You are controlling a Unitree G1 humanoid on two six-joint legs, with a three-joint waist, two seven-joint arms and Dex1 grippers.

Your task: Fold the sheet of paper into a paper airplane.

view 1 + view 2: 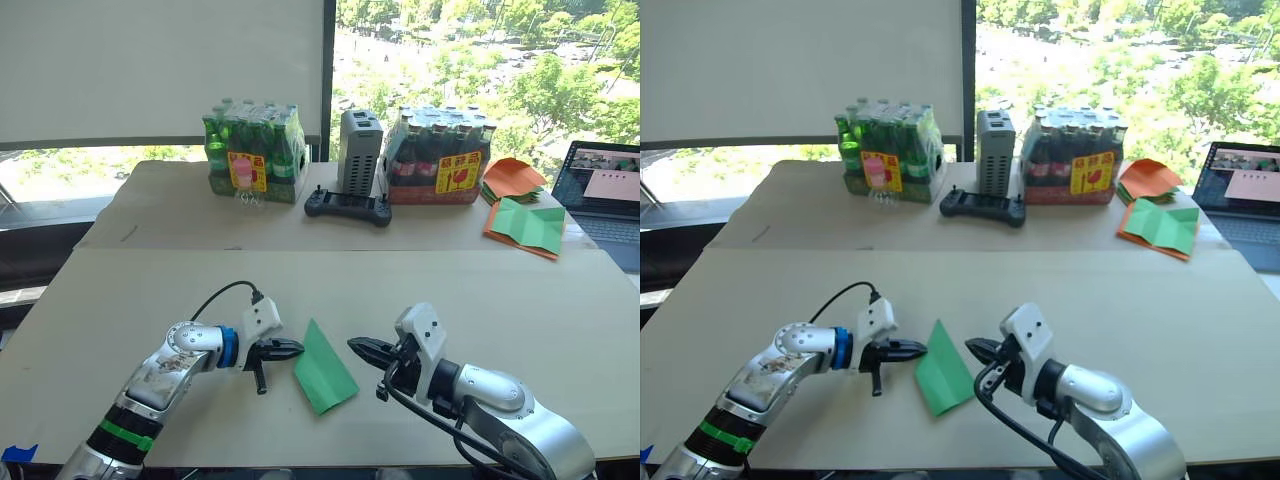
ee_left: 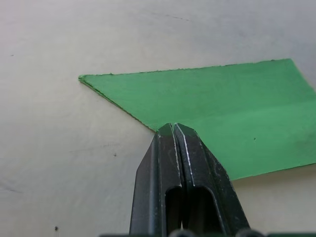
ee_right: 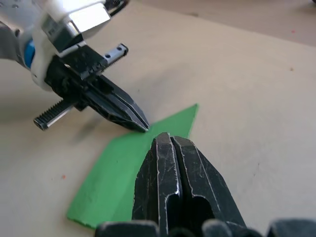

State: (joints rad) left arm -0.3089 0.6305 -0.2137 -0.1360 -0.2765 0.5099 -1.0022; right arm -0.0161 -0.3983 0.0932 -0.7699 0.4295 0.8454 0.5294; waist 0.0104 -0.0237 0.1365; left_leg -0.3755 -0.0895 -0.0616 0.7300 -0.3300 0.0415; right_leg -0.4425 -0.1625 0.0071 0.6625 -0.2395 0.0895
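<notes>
The sheet of paper [image 1: 323, 370] is bright green and lies flat near the front of the table. It is folded into a narrow strip with one slanted, pointed far end. A paper airplane is out of view. My left gripper [image 1: 298, 349] is shut and empty, its tip at the paper's left edge. In the left wrist view that gripper's tip [image 2: 173, 127] sits over the edge of the paper [image 2: 222, 108]. My right gripper [image 1: 353, 345] is shut with nothing held, just right of the paper. From the right wrist, its tip [image 3: 169, 137] is above the paper [image 3: 123, 168], facing the left gripper [image 3: 143, 127].
Along the table's far side stand a pack of green bottles [image 1: 253, 155], a grey box [image 1: 359, 150], a black controller [image 1: 347, 207] and a pack of dark bottles [image 1: 440, 155]. At the far right are a stack of orange papers [image 1: 512, 178], an orange-edged green sheet [image 1: 527, 227] and a laptop [image 1: 605, 195].
</notes>
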